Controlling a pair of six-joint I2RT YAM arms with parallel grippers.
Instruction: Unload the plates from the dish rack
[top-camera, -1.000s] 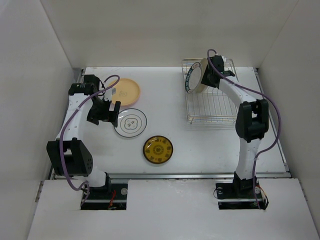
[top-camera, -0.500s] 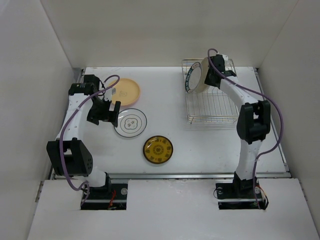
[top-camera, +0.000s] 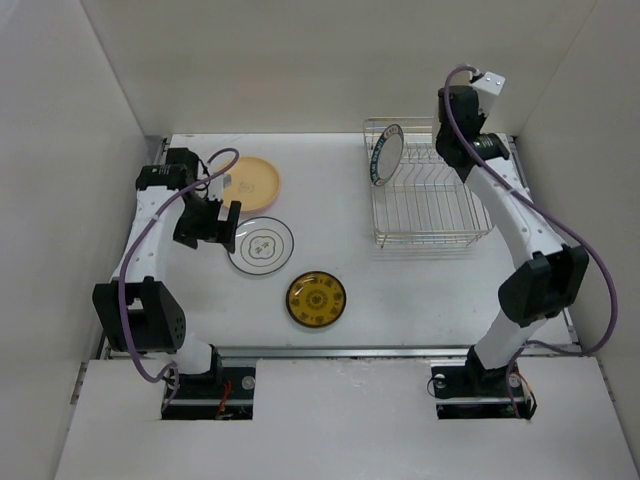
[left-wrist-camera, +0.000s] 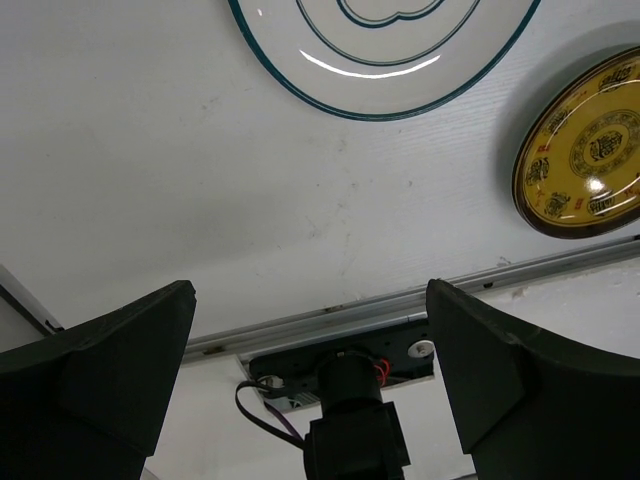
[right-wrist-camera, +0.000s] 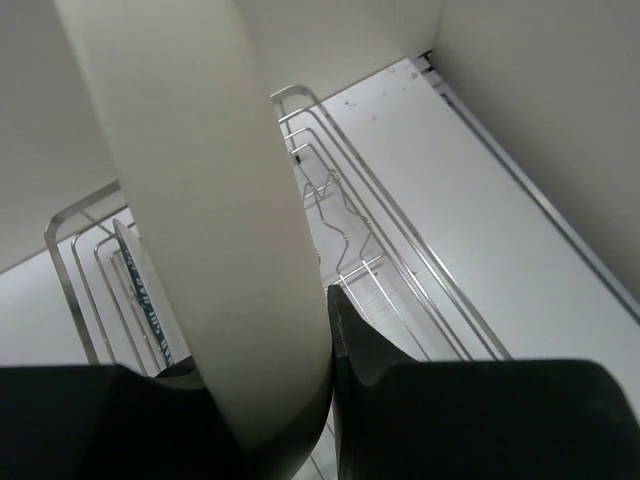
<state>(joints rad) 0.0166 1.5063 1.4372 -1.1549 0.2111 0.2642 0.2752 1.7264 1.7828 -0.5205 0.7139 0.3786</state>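
My right gripper (top-camera: 449, 130) is raised above the back of the silver wire dish rack (top-camera: 430, 215). In the right wrist view it (right-wrist-camera: 285, 400) is shut on the rim of a cream plate (right-wrist-camera: 200, 190), held edge-up over the rack (right-wrist-camera: 345, 175). In the top view my arm hides that plate. A white plate with a teal-lettered rim (top-camera: 387, 155) stands upright at the rack's left end, also visible in the right wrist view (right-wrist-camera: 148, 300). My left gripper (top-camera: 222, 222) is open and empty, just left of a white plate with dark rings (top-camera: 262, 245).
A pale yellow-orange plate (top-camera: 250, 180) lies flat at the back left. A mustard patterned plate (top-camera: 316, 298) lies near the front middle, also in the left wrist view (left-wrist-camera: 585, 160), beside the ringed white plate (left-wrist-camera: 385, 50). White walls enclose the table.
My right arm has lifted the cream plate up and back out of the rack. The teal-rimmed plate stays in the rack. The left arm has not moved.
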